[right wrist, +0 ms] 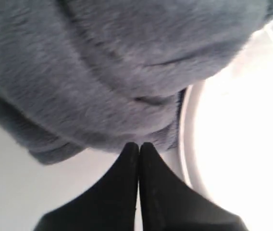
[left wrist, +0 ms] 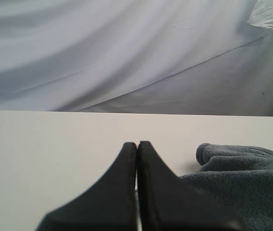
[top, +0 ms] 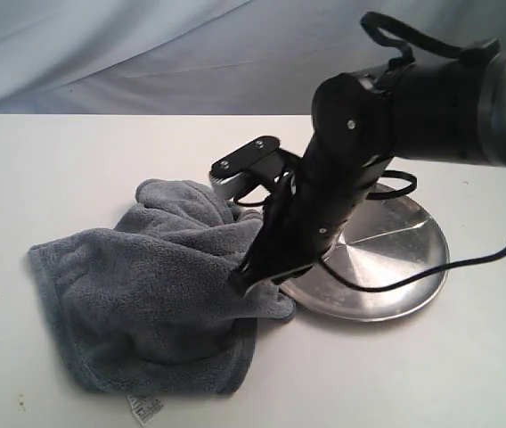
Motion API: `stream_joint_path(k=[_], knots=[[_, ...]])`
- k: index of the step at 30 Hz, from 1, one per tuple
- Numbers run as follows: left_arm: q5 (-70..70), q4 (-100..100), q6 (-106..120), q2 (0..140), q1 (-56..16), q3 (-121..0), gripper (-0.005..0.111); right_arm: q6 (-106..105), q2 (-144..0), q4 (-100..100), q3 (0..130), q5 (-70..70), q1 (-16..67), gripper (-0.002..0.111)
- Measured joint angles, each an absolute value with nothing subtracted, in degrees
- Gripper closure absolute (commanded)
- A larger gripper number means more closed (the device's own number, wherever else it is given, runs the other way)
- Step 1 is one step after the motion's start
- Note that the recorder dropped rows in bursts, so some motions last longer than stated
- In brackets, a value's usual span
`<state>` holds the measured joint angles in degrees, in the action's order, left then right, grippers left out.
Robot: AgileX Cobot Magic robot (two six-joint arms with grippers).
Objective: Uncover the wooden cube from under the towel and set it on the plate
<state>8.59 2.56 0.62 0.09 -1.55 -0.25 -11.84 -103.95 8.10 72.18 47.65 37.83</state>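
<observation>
**Grey towel heaped beside the steel plate, both grippers closed**

A flat white table [top: 57,178] runs across the room, with pale cloth [top: 102,53] draped in soft folds behind it. The right arm [top: 440,98], thick, black and glossy, reaches in from the right and slants down over the plate. The towel [top: 146,294] is the biggest thing on the table: dark grey fleece, fluffy, bunched into rounded folds with a stitched hem. Just beside it sits the plate [top: 395,267], round, shallow-rimmed brushed steel that gleams, and the towel's near corner touches its rim.

The right gripper [right wrist: 139,144] has its two tapered black fingers pressed together, and their tips hover above the towel right next to the plate's rim; no cloth shows between them. The left gripper [left wrist: 137,144] is also pressed together, holding nothing, well above the table with the towel off to one side. A small white label [top: 144,408] pokes out from the towel's front edge. The wooden cube is nowhere in sight
</observation>
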Motion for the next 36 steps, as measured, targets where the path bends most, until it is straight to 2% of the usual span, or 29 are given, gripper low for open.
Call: stream_joint_path(k=[8,17,25,36], knots=[[8.6,2.6,0.6,0.1,-1.6,-0.3,0.105,-7.7,-105.2,7.0,75.5,37.3,29.1,0.108],[8.6,2.6,0.6,0.1,-1.6,-0.3,0.105,-7.3,-117.3,7.2,98.4,48.6,29.1,0.108],[8.6,2.6,0.6,0.1,-1.6,-0.3,0.105,-5.8,-126.5,8.7,116.0,56.0,35.9,0.108],[8.6,2.6,0.6,0.1,-1.6,-0.3,0.105,-5.8,-129.3,10.0,119.2,55.8,50.8,0.108]])
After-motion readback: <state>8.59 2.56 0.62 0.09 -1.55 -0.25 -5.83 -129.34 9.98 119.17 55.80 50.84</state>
